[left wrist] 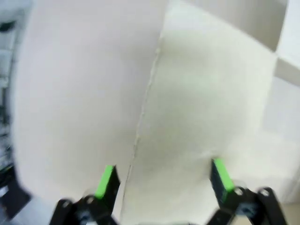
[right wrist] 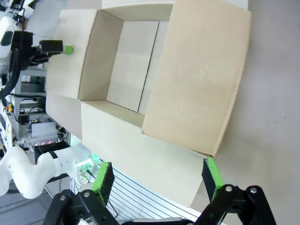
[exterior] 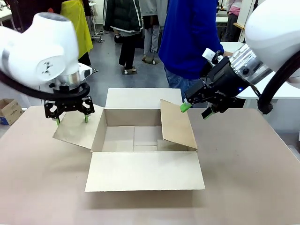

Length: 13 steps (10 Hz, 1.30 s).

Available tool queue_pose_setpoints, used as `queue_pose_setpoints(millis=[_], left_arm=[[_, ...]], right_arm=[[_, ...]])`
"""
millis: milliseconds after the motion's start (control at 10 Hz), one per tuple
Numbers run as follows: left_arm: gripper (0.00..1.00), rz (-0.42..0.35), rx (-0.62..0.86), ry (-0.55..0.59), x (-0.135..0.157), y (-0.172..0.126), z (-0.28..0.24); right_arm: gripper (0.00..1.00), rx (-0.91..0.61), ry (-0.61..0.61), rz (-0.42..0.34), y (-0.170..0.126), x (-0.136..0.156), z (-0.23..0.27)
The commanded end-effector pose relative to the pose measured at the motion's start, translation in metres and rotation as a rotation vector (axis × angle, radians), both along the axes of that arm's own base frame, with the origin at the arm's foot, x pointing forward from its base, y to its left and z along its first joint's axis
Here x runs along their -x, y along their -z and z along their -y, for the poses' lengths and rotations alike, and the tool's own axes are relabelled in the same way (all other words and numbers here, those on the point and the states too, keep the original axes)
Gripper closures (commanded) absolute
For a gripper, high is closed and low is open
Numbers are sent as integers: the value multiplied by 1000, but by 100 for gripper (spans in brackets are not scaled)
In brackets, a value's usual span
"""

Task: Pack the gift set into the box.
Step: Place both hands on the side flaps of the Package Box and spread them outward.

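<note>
Box (exterior: 145,171): open, between both grippers, front flap lying flat.
Left gripper (exterior: 72,120): spread wide, empty, left flap just beneath.
Right gripper (exterior: 196,111): spread wide, empty, raised right flap's top corner beside it.

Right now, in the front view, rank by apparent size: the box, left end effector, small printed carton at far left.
Largest by far: box.
Then left end effector, then small carton, cut off.

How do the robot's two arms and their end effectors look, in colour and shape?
The left arm and right arm are white with rounded joints. The left end effector and right end effector are black, each with two green-padded fingers. A black cable loops beside the right wrist.
</note>
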<state>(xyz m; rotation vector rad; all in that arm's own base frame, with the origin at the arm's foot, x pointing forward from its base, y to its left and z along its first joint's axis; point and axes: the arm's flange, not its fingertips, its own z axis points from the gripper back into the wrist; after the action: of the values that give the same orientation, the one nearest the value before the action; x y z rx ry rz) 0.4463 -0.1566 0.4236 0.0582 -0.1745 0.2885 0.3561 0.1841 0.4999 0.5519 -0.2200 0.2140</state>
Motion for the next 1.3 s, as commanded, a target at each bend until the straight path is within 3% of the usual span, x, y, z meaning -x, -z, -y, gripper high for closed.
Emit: queue_pose_setpoints(millis=[0,100,400,500,600,800,900,1000,1100,1200], left_arm=[[0,7,175,111,17,18,-36],[0,0,0,0,0,0,0],[0,0,0,0,0,0,0],[0,0,0,0,0,0,0],[0,0,0,0,0,0,0],[0,0,0,0,0,0,0],[0,0,0,0,0,0,0],[0,0,0,0,0,0,0],[0,0,0,0,0,0,0],[0,0,0,0,0,0,0]], right_arm=[[0,19,26,3,-2,2,-2],[0,19,26,3,-2,2,-2],[0,0,0,0,0,0,0],[0,143,101,-51,-3,-18,-21],[0,327,26,-15,-9,-43,-79],[0,716,17,-87,10,-82,-186],[0,844,119,-142,21,-87,-191],[0,750,236,-78,4,-80,-153],[0,532,31,-28,30,-50,-168],[0,653,74,-59,36,-57,-171]])
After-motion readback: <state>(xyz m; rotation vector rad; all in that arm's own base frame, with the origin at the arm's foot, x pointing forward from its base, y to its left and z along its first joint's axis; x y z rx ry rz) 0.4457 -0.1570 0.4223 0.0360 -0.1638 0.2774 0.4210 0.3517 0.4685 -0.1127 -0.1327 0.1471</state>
